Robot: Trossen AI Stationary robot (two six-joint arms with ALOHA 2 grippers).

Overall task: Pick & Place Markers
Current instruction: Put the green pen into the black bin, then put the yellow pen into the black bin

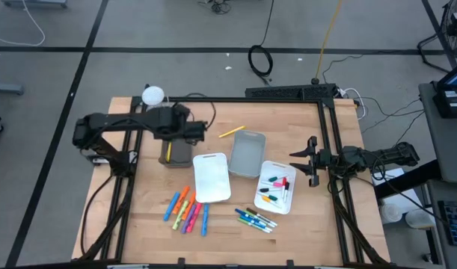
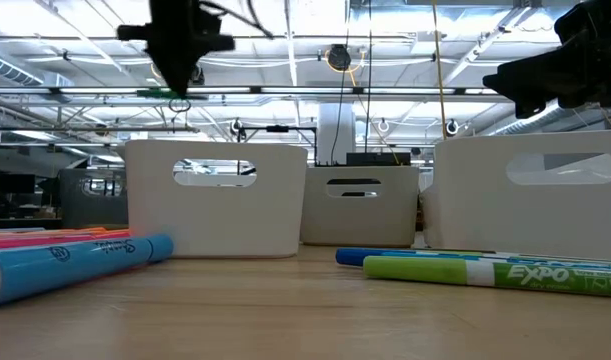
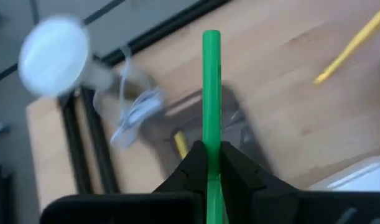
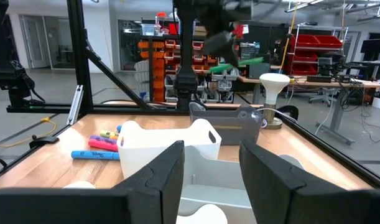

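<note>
Seen from above, the left hand (image 1: 189, 133) hangs over a dark tray (image 1: 175, 154) near the back left of the wooden surface (image 1: 303, 232). A white tray (image 1: 212, 178) and a grey tray (image 1: 247, 153) sit mid-surface, and a second white tray (image 1: 279, 187) on the right holds several markers. Loose markers (image 1: 187, 209) lie in front of the white tray, with another cluster (image 1: 254, 219) beside them. One yellow marker (image 1: 231, 131) lies apart near the back. The right hand (image 1: 312, 161) waits at the right edge.

At surface level, a blue marker (image 2: 80, 262) and a green marker (image 2: 495, 270) lie in the foreground before the trays.

The left wrist camera shows the left hand's fingers (image 3: 193, 168) clamped on a green marker (image 3: 211, 87), held above the dark tray, which already holds a yellow one.

The right wrist camera shows the right hand's fingers (image 4: 165, 177) partly open, holding nothing.

The step appears to be placing: next, lowering the green marker into the dark tray and releasing it.
</note>
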